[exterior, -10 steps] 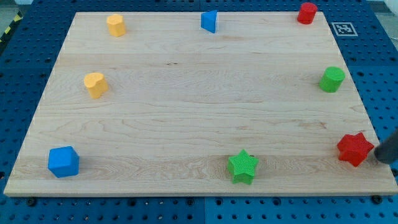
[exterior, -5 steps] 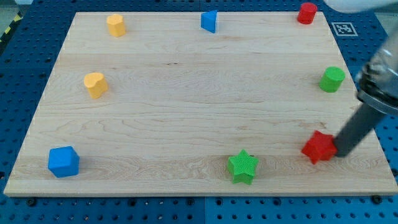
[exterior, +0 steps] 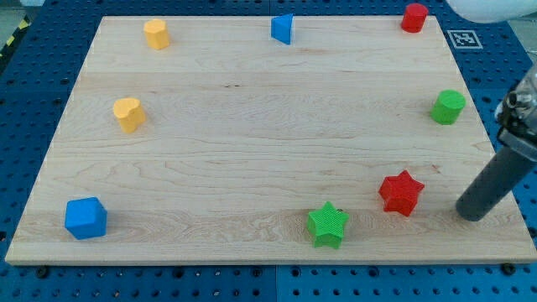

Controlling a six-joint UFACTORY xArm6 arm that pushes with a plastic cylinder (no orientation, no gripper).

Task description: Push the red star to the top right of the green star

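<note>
The red star [exterior: 401,192] lies on the wooden board [exterior: 252,143] near the view's bottom right. The green star [exterior: 327,225] lies to its lower left, close to the board's bottom edge, with a small gap between them. My tip [exterior: 471,214] is to the right of the red star, apart from it, near the board's right edge. The dark rod rises from the tip towards the view's upper right.
A green cylinder [exterior: 448,107] stands at the right edge and a red cylinder [exterior: 414,17] at the top right. A blue block [exterior: 284,28] is at top centre, two yellow blocks [exterior: 156,33] [exterior: 129,114] at the left, a blue cube [exterior: 86,218] at bottom left.
The red star has slid left from the board's right edge to just upper right of the green star. My tip pushed it left, then drew back to the right, off the star.
</note>
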